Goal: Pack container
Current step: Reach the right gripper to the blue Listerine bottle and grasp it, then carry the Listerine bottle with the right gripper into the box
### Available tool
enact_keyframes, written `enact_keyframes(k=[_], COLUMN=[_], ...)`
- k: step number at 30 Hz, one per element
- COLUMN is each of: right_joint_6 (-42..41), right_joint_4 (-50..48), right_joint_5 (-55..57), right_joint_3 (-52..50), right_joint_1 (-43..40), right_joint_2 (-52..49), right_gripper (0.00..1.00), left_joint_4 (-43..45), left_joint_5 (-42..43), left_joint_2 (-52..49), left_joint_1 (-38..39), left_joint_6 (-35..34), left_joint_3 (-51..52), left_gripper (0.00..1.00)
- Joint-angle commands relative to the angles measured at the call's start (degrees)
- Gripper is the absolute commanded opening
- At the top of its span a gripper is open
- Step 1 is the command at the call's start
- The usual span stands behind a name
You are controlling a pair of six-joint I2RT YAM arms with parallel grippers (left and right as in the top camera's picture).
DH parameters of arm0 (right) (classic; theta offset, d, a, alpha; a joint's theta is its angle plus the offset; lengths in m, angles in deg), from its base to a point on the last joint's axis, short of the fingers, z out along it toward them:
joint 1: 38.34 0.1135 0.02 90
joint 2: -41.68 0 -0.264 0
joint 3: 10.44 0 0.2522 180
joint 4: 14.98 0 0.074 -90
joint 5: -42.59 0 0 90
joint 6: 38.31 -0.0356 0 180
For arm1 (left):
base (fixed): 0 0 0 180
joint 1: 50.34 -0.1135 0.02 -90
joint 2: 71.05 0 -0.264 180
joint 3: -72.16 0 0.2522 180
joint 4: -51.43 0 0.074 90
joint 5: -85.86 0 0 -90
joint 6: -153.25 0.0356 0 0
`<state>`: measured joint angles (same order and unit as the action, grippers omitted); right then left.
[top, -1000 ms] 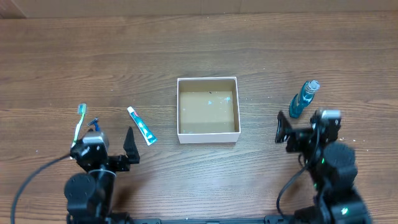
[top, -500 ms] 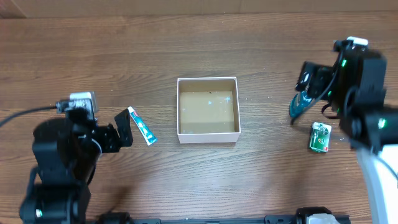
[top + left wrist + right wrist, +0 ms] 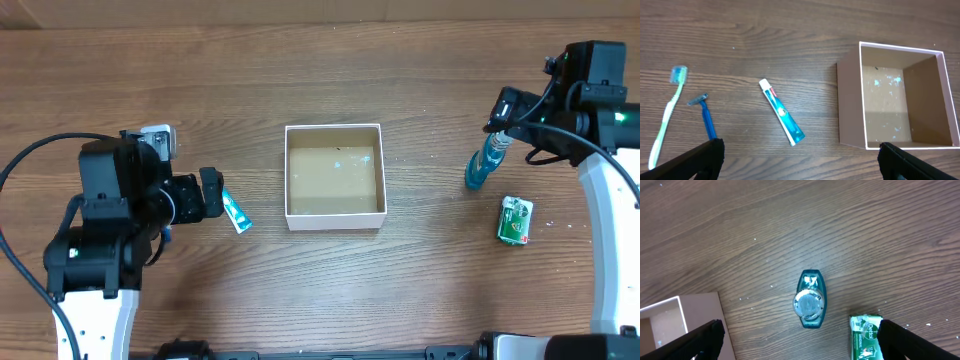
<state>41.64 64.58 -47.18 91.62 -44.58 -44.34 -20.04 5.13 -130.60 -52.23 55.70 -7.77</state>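
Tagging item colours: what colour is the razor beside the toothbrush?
Blue. The slim plastic disposable razor shows best in the left wrist view.

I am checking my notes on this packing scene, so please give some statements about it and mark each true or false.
The container is empty. True.
The toothpaste lies inside the container. False: it lies on the table, left of it.
The blue bottle stands upright. True.
The right claw is shut on the bottle. False: it is open and holds nothing.
The razor lies between the toothbrush and the toothpaste. True.
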Motion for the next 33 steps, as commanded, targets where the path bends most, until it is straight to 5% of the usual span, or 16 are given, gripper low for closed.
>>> enact_keyframes(k=[1, 22, 29, 33], right_joint_6=[-0.28, -0.5, -0.5, -0.5], right_joint_4=[0.17, 0.76, 0.76, 0.9], right_joint_5=[1.73, 1.11, 1.11, 1.11], right_joint_3=[1.79, 1.73, 1.73, 1.73], right_joint_1=[0.07, 0.07, 0.07, 0.07], right_joint_2=[-2.56, -20.02, -20.02, -20.02], right_gripper=[1.0, 0.98, 0.57, 0.44], left_joint_4=[-0.24, -0.35, -0.42, -0.37], left_joint_5=[1.31, 1.27, 1.27, 1.25], left_joint_2=[-1.51, -2.27, -2.27, -2.27], left_joint_1=[-0.33, -0.35, -0.35, -0.35], left_joint_6=[-1.51, -1.51, -1.49, -1.49], left_joint_3=[-1.29, -1.29, -1.29, -1.29], left_gripper=[1.0, 1.0, 1.0, 1.0])
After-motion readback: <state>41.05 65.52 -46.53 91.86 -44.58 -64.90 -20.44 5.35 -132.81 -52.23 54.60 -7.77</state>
